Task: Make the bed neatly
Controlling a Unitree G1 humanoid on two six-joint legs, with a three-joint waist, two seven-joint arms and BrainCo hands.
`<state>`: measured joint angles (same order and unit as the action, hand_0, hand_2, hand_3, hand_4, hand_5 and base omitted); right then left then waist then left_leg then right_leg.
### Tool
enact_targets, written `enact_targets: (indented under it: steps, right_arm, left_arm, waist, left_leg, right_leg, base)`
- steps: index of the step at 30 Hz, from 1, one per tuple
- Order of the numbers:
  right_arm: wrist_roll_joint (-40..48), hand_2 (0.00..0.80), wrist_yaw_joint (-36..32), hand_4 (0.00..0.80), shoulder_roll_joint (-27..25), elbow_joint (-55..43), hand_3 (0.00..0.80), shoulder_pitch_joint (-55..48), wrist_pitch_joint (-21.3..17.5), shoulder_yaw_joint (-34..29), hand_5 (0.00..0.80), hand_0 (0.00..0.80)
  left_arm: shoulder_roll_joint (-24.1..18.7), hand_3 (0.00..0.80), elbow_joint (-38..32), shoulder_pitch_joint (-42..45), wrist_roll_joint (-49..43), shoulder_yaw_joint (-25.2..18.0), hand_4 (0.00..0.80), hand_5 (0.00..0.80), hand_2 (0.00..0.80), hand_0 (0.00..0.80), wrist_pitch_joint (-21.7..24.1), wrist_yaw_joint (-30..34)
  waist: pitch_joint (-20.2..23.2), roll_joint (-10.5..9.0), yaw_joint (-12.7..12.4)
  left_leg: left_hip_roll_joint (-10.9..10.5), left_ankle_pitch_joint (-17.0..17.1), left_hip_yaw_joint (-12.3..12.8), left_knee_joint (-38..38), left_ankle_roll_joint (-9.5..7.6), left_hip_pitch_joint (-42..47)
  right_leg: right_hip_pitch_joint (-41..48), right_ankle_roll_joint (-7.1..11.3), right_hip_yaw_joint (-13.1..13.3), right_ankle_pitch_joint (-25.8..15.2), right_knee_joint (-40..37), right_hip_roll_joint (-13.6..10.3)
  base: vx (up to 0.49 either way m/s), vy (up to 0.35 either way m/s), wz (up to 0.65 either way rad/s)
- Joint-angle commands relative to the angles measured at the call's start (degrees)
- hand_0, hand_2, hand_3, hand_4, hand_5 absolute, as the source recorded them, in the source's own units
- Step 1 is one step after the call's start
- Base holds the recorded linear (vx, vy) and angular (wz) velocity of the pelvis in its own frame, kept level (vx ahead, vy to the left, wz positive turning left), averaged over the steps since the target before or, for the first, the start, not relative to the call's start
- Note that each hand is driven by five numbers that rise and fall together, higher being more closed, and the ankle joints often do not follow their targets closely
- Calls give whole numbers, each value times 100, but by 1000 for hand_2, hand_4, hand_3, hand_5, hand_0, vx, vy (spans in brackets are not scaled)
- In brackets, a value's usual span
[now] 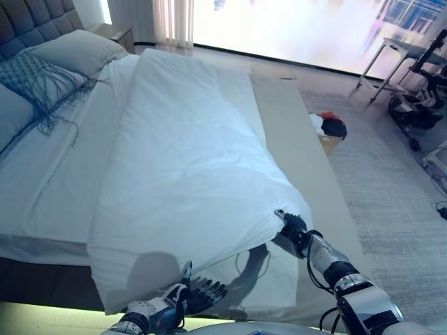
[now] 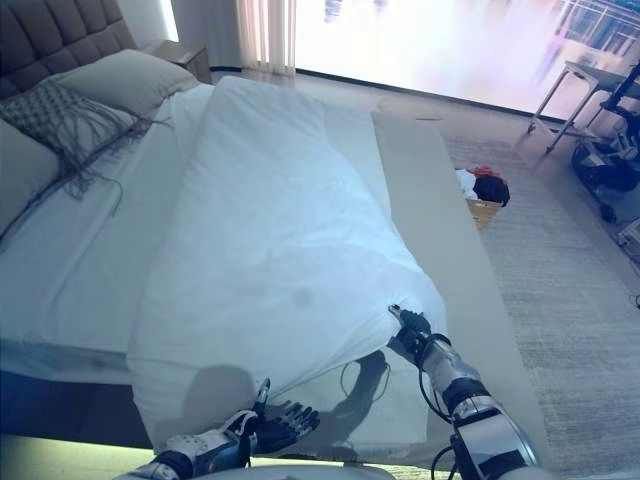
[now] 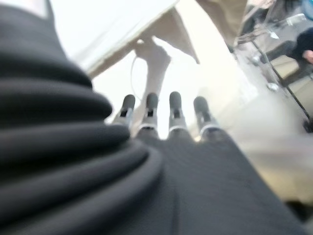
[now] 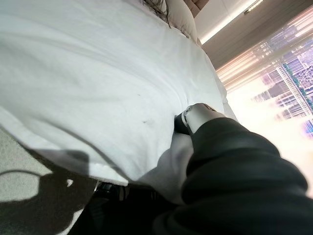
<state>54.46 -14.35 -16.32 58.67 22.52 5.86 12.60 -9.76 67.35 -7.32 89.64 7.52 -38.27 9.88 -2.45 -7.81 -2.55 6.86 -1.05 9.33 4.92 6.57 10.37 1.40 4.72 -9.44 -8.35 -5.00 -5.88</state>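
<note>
Head views, left to right. At 9–10 o'clock: dark tufted headboard (image 1: 35, 21), pale pillows (image 1: 73, 50), and a grey fringed throw pillow (image 1: 31, 77) lying against them at the head of the bed (image 1: 42, 181). A white duvet (image 1: 188, 174) lies folded lengthwise in a long strip down the middle of the bed, from 12 o'clock at the far side to 6 o'clock at the near side; the sheet beside it toward 9 o'clock is uncovered. Left hand (image 1: 199, 294) at 6–7 o'clock, below the near edge of the duvet, palm up, fingers straight and spread, holding nothing; its own wrist view shows the fingers (image 3: 175, 110) extended in a row, not touching cloth. Right hand (image 1: 292, 225) at about 5 o'clock, at the near right corner of the duvet: fingers closed in the cloth, the corner lifted and bunched at the hand, the edge sagging between the two hands with shadow under it. In the right wrist view white cloth wraps over the hand (image 4: 195, 117), one finger showing against it. A beige strip of bed base (image 1: 300, 146) runs along the bed's right side toward 1 o'clock. On the rug (image 1: 391, 202) at 2 o'clock, a basket (image 1: 328, 132) with red, white and dark items, just beside the base. At 1–2 o'clock, a white-framed stand (image 1: 391, 59) near the bright window (image 1: 293, 28).
</note>
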Motion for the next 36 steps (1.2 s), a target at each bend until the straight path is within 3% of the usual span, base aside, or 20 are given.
enact_targets:
  steps: [1,10,17,32,33,35,36]
  right_arm:
    - [153,800,-38,800,-337,-427,800,362,-396,-290,800,800]
    - [118,800,-246,800,-394,-364,800,-50,-409,-546,800,800]
    - [45,800,-246,800,-328,-354,800,-248,-421,-583,800,800]
    - [-142,800,-427,800,-398,-78,800,-293,-417,-668,800,800]
    - [-161,800,-427,800,-404,-89,800,-300,-398,-671,800,800]
    - [-165,800,-435,800,-419,-91,800,-313,-374,-676,800,800]
    - [-173,800,-440,800,-425,-78,800,-311,-356,-680,800,800]
  left_arm:
    - [353,0,54,-519,475,-123,0,0,0,0,628,89]
    - [348,0,-224,-354,368,-476,0,0,0,0,1538,546]
    - [365,0,-313,-296,385,-684,0,0,0,0,2012,503]
    - [274,0,-113,-226,69,-774,0,0,0,0,2133,798]
    - [262,179,-105,-224,53,-785,179,179,179,179,2164,818]
    - [240,800,-116,-214,19,-811,800,800,800,800,2254,806]
    - [222,800,-108,-222,29,-823,800,800,800,800,2283,819]
  waist:
    - [-243,-26,15]
    - [-222,2,-40]
    - [-171,37,-77]
    - [-51,230,-109]
    - [-42,241,-107]
    - [-26,254,-108]
    - [-14,262,-103]
  left_leg:
    - [73,-89,53,8,-181,-265]
    - [65,-110,-42,8,-164,-203]
    - [44,-128,-116,8,-151,-165]
    - [-36,-154,-214,8,-143,-111]
    - [-40,-150,-219,8,-141,-109]
    - [-50,-151,-231,8,-143,-104]
    - [-53,-153,-234,8,-142,-99]
  right_leg:
    - [540,353,-161,563,0,-5]
    - [627,334,-209,599,0,-25]
    - [693,333,-265,631,0,-53]
    - [789,342,-351,679,0,-151]
    - [794,344,-352,680,0,-158]
    - [800,343,-357,684,0,-165]
    - [804,341,-356,687,0,-169]
  base:
    - [7,-35,-2]
    - [1,-3,0]
    - [0,0,0]
    - [0,27,2]
    - [4,31,8]
    - [3,25,6]
    - [0,0,0]
